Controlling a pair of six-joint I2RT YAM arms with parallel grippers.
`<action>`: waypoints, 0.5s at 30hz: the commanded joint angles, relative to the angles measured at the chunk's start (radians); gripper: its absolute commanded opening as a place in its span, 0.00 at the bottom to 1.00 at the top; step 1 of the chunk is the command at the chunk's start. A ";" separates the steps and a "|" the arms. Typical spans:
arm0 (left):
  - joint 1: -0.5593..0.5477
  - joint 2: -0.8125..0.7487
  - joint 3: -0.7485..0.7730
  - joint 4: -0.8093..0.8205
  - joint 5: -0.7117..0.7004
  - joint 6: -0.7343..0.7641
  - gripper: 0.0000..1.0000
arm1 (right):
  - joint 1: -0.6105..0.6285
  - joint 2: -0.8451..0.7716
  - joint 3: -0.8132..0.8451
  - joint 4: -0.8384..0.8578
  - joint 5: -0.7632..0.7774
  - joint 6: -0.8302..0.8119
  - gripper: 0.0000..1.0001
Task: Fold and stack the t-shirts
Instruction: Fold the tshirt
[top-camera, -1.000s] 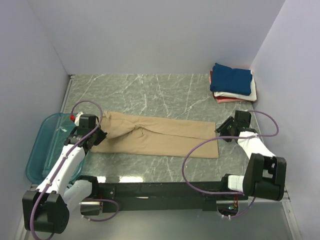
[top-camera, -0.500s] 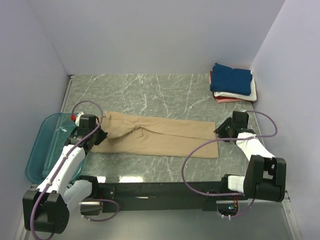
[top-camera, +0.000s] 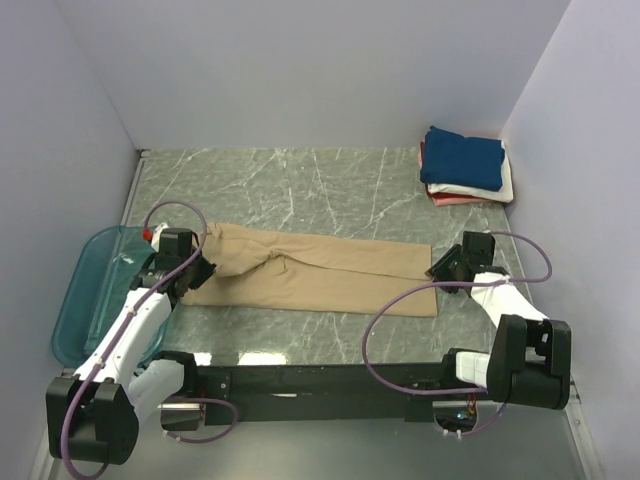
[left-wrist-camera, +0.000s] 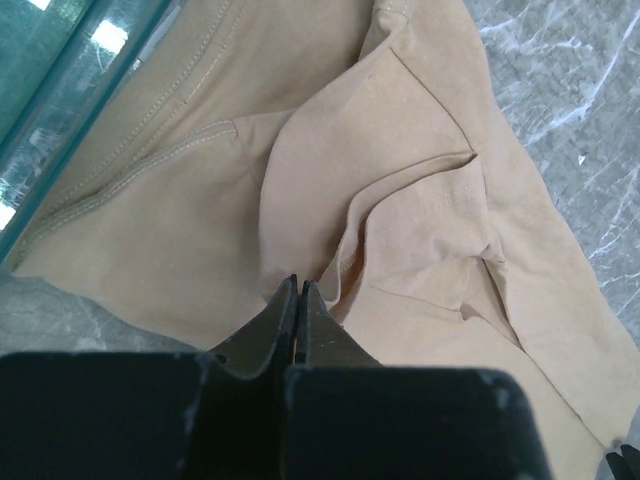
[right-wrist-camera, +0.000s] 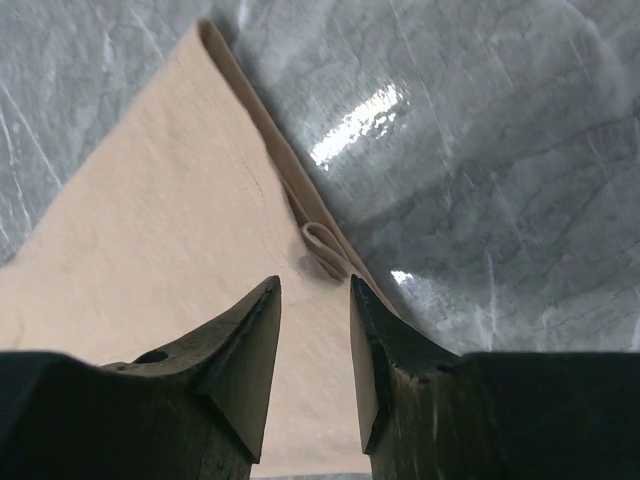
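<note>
A tan t-shirt (top-camera: 320, 275) lies folded into a long strip across the middle of the marble table (top-camera: 300, 180). My left gripper (top-camera: 192, 272) is at the shirt's left end. In the left wrist view its jaws (left-wrist-camera: 298, 285) are shut, with a fold of the tan cloth (left-wrist-camera: 200, 200) at their tips. My right gripper (top-camera: 443, 266) is open over the shirt's right end. In the right wrist view its fingers (right-wrist-camera: 315, 290) straddle the tan hem (right-wrist-camera: 170, 230) near a small cloth loop (right-wrist-camera: 325, 248). A stack of folded shirts (top-camera: 465, 165), navy on top, lies at the far right.
A translucent teal tub (top-camera: 85, 300) sits at the table's left edge beside my left arm; its rim shows in the left wrist view (left-wrist-camera: 60, 90). Grey walls close in the table on the left, back and right. Purple cables loop from both arms.
My right gripper has shifted slightly nearer and lower over the shirt's right end. The left arm and the shirt have not moved.
</note>
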 joint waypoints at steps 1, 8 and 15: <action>0.005 0.000 -0.005 0.031 0.015 -0.003 0.00 | 0.006 0.007 -0.013 0.038 -0.009 0.010 0.41; 0.005 0.001 -0.007 0.031 0.012 0.000 0.00 | 0.006 0.054 -0.017 0.070 -0.023 0.014 0.39; 0.005 0.014 0.006 0.031 0.011 0.005 0.00 | 0.006 0.058 0.006 0.065 -0.021 0.013 0.26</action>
